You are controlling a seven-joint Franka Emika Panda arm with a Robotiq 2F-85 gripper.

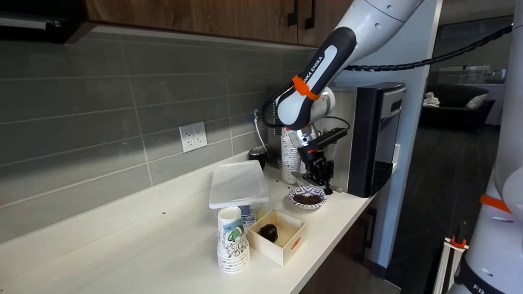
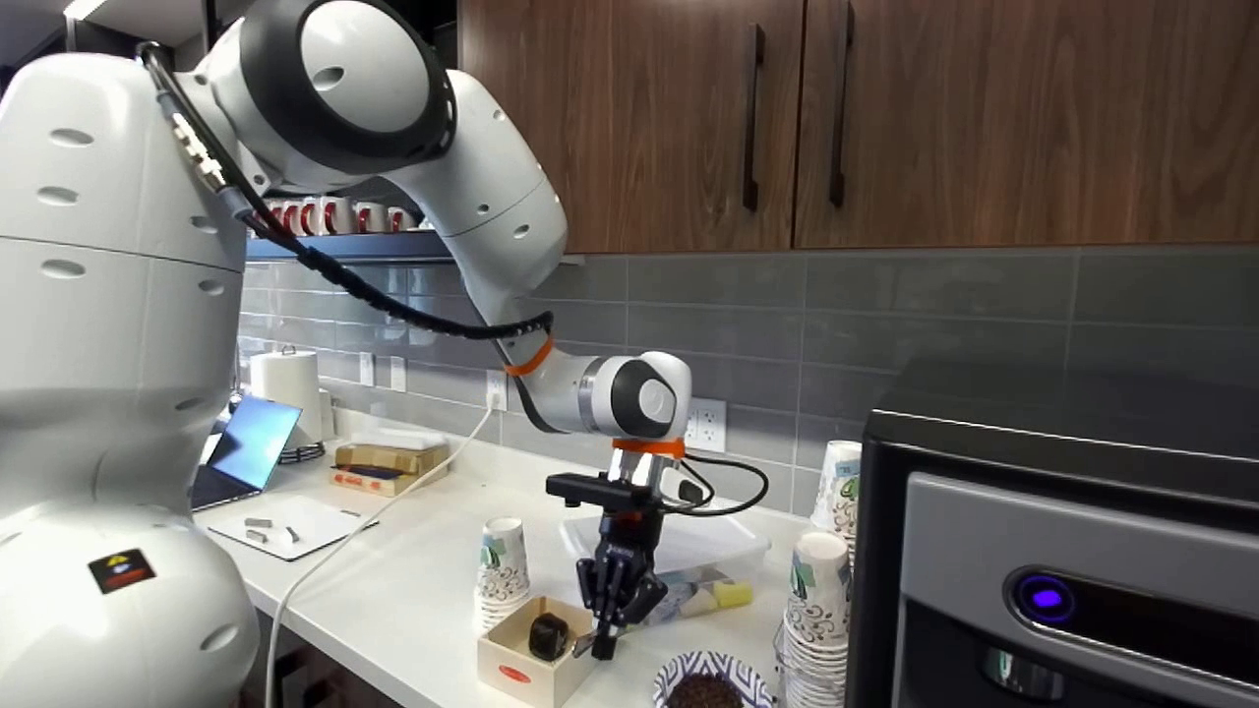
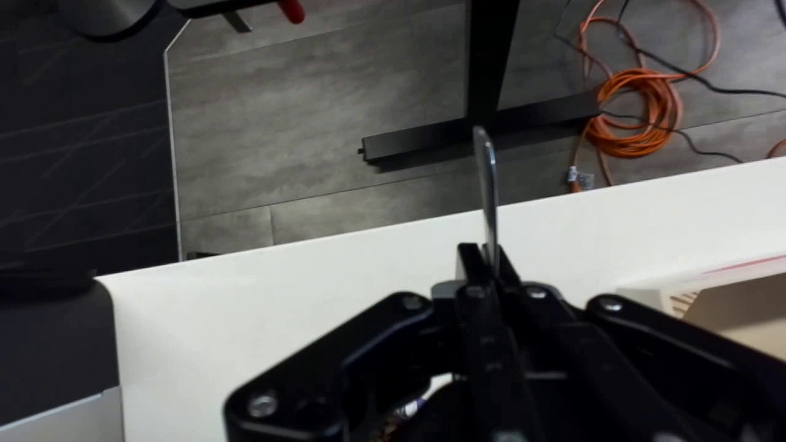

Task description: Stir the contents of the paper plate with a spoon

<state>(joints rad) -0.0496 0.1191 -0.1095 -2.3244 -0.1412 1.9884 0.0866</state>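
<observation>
The paper plate is a small round patterned dish (image 1: 300, 191) with dark brown contents. Its rim also shows at the bottom of an exterior view (image 2: 675, 673), and a sliver shows between the gripper's links in the wrist view (image 3: 410, 408). My gripper (image 1: 328, 190) is shut on the spoon (image 3: 487, 178), a slim silver utensil. In the wrist view the spoon's visible end points out from the fingertips (image 3: 485, 256) over the counter's front edge. In an exterior view the gripper (image 2: 606, 644) is low over the counter, between the box and the dish. The spoon's other end is unclear.
A tan box (image 1: 291, 250) with a dark round thing inside stands near the gripper. A short cup stack (image 1: 233, 245), a lidded clear container (image 1: 239, 183), a tall cup stack (image 2: 816, 600) and a black and grey machine (image 1: 369, 139) stand around. The counter's front edge is close.
</observation>
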